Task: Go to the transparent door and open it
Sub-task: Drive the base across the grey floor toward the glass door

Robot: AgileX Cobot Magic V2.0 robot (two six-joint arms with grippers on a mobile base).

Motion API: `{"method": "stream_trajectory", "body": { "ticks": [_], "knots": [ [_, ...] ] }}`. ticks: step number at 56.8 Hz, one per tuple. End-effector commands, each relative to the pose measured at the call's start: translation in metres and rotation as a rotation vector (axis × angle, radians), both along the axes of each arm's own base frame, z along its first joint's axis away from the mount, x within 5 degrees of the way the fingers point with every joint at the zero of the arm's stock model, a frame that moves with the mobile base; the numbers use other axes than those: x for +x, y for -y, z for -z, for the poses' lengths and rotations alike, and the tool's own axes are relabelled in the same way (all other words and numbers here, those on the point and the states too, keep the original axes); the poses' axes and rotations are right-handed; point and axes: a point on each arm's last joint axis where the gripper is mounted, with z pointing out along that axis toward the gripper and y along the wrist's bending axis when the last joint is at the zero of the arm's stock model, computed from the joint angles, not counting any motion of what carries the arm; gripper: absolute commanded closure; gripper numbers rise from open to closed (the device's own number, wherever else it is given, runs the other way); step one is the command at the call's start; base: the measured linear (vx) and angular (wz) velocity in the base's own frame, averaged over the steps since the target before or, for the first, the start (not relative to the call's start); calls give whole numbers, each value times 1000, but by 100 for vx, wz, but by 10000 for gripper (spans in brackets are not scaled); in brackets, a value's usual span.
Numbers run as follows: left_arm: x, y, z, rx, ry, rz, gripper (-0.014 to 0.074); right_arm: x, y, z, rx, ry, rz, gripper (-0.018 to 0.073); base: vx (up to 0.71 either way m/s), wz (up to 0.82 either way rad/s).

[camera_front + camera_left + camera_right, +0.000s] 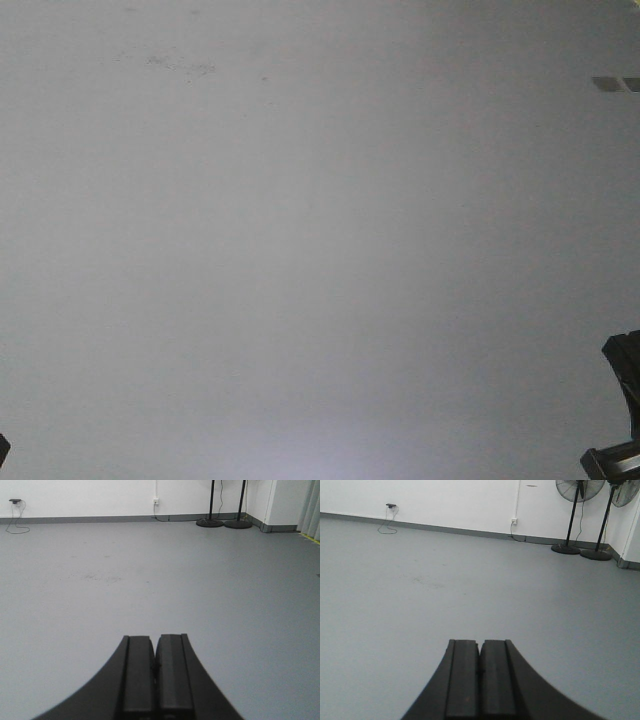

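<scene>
Left wrist-mounted shows left end effector [155, 640] closed, empty; right end effector [480, 644] likewise, over grey floor [420, 605].

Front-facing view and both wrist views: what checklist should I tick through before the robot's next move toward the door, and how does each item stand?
1. Transparent door in sight: not ok; none of the three views shows it.
2. Left hand shut and empty: ok.
3. Right hand shut and empty: ok.
4. Floor just ahead bare: ok in the front view.
5. Standing fans out of the path: ok; they stand by the far wall.
6. Which way to turn for the door: cannot tell.
</scene>
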Motion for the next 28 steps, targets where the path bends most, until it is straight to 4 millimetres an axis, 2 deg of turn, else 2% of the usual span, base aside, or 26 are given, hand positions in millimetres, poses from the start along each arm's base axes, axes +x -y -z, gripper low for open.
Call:
{"method": "stream_trajectory", "body": {
  "ticks": [1,28],
  "knots": [
    [0,0,-5,-25,84,0,603,0,1,-7,14,95,8,561,10,5],
    [0,0,-5,-25,83,0,603,0,1,-7,14,95,8,561,14,0]
  ]
}}
